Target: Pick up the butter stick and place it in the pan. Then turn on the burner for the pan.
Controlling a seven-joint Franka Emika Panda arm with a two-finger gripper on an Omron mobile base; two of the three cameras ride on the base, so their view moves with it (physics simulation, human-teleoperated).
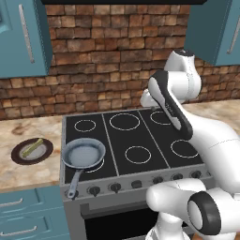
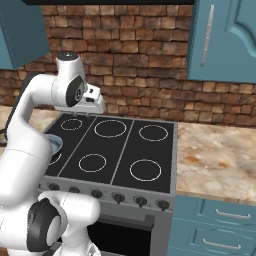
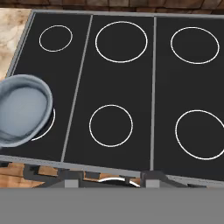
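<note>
Brick wall and teal cabinets frame a glossy black stove (image 1: pixel 136 136) set into a marbled worktop (image 1: pixel 28 136), and the arm is up high over the cooktop, nowhere near its first target. Off on the worktop to the stove's left sits a dark brown plate (image 1: pixel 21 157) with the butter stick (image 1: pixel 33 147) lying across it, untouched, well apart from the hand. The pan (image 1: pixel 84 153) rests on the front-left burner (image 1: pixel 97 165), its slim handle poking out past the stove's front edge above the row of knobs (image 1: pixel 115 187). From the hand view the fingers (image 3: pixel 107 177) show as two dark tips at the bottom, standing apart with a gap between them and pinching nothing. Now the hazards: the butter stick is thin and lies low on the plate, so a descent slightly off line could push it aside or clip the plate rim and skid the whole plate. The reach is long and far left, and the pan's handle sits right in that corridor; a low sweep could knock the pan off its burner ring. And with several similar knobs in a row, picking the wrong one later would light the wrong burner.
</note>
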